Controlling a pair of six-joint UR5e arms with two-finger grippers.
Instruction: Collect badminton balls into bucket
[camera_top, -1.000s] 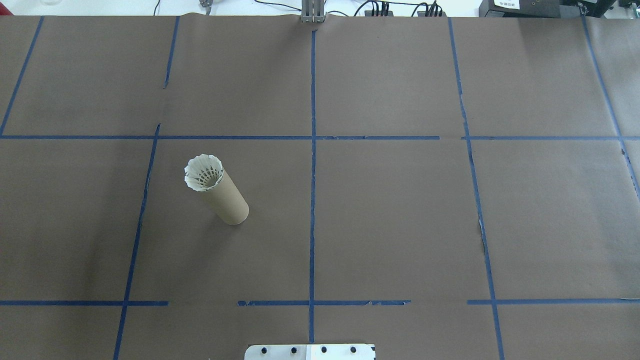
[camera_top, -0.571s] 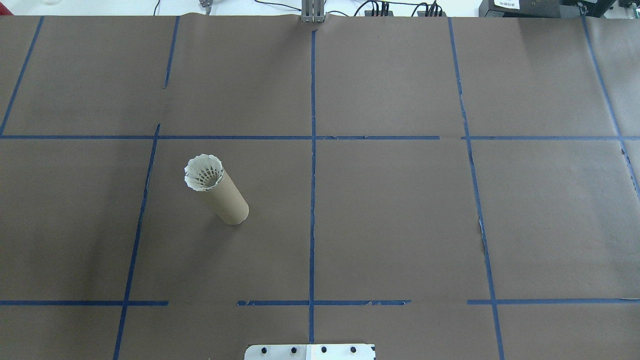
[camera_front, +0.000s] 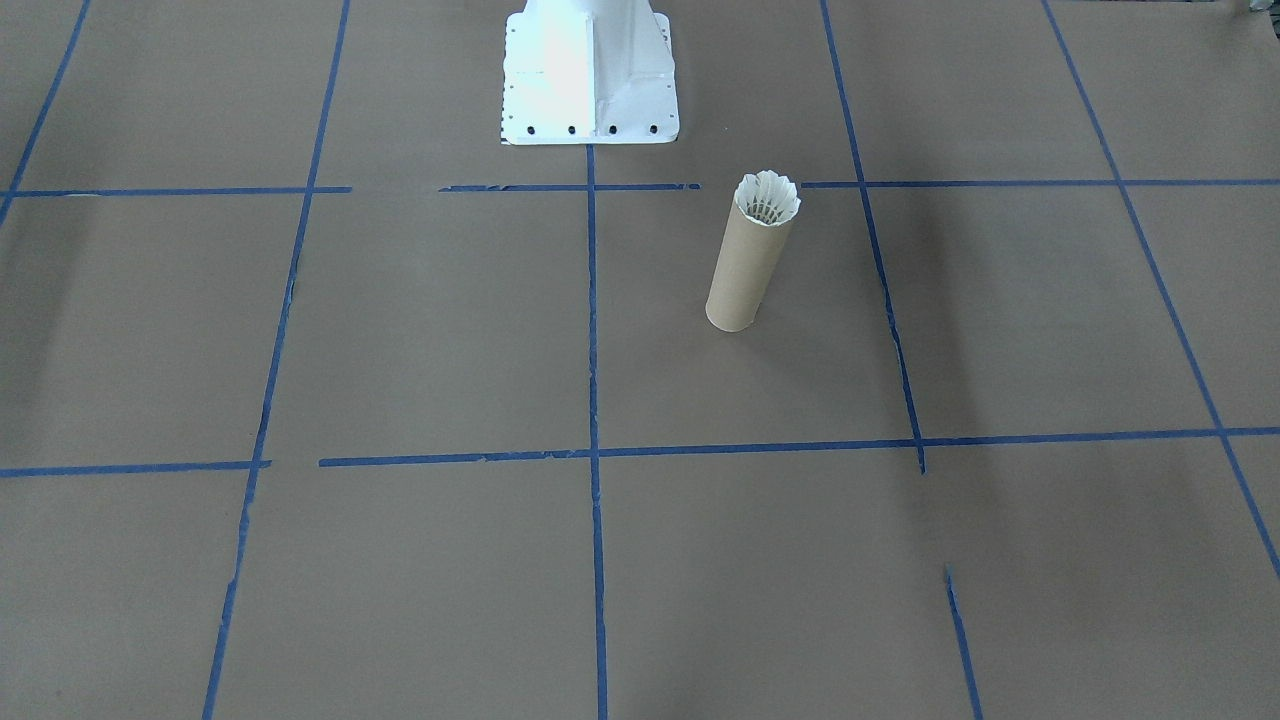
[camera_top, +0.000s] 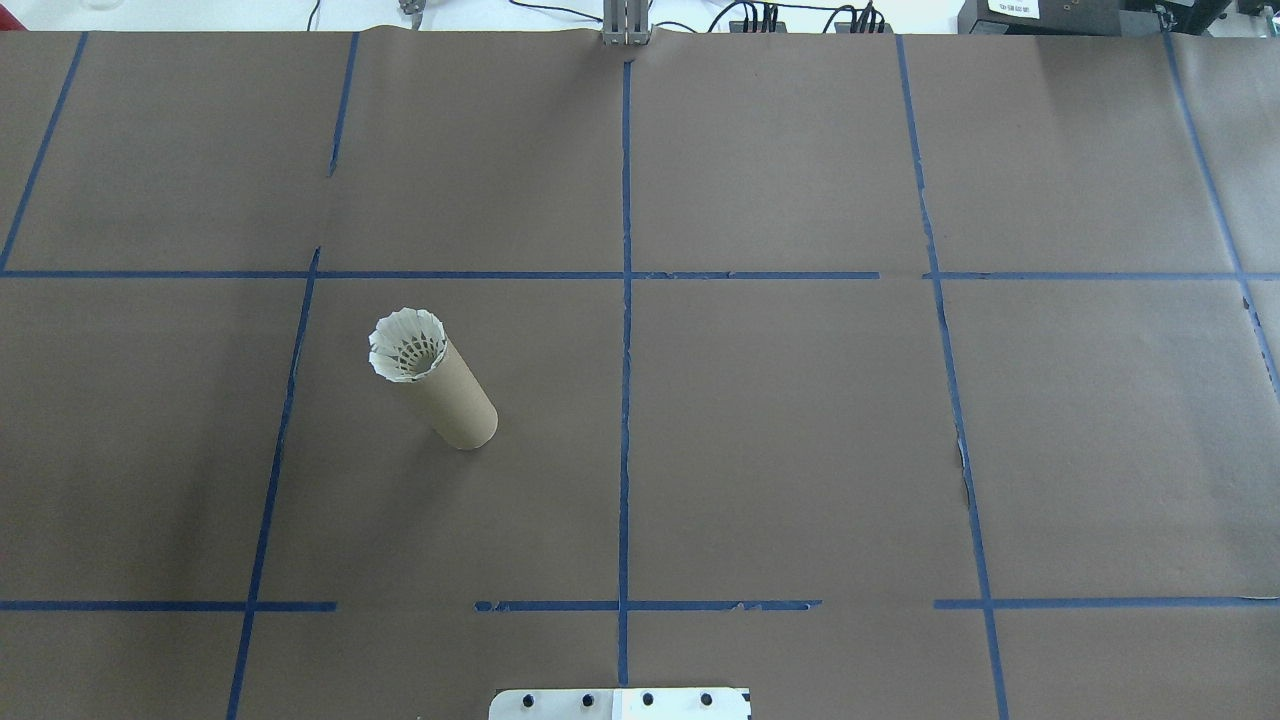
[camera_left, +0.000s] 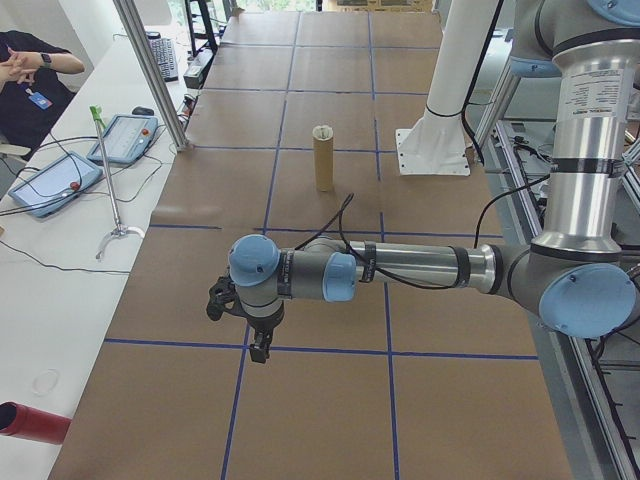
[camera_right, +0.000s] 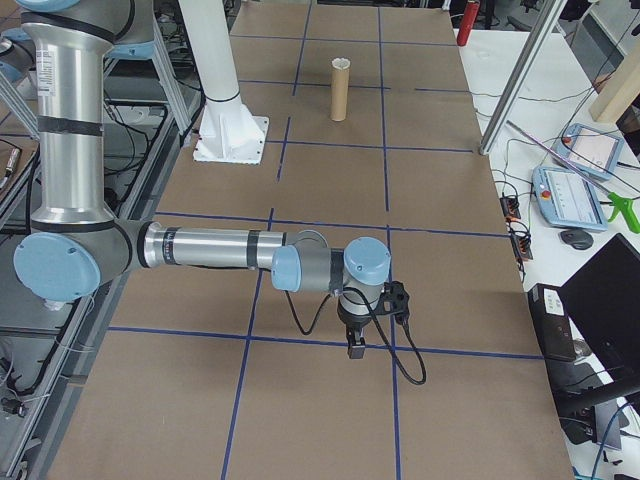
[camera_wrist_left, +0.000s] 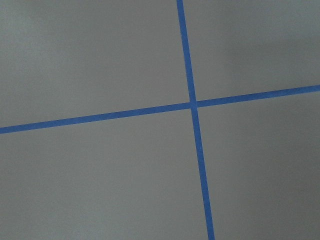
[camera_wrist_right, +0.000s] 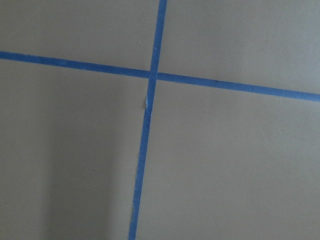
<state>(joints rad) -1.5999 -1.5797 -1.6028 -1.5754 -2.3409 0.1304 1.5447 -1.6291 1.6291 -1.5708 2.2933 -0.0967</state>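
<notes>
Shuttlecock seated in an upright tube, both arms drawn off to the table's ends.

One small white feather shuttlecock (camera_top: 407, 343) sits in the mouth of one tall narrow brown cardboard tube (camera_top: 452, 398), feather skirt flaring at the rim; its cork tip is hidden inside. The tube stands on the brown paper-covered table (camera_top: 800, 420) in the left half, near the white metal pedestal base (camera_front: 588, 70). The left gripper (camera_left: 260, 348) and right gripper (camera_right: 355, 347) show only in side views, pointing down over the paper; I cannot tell how their fingers are set.
</notes>
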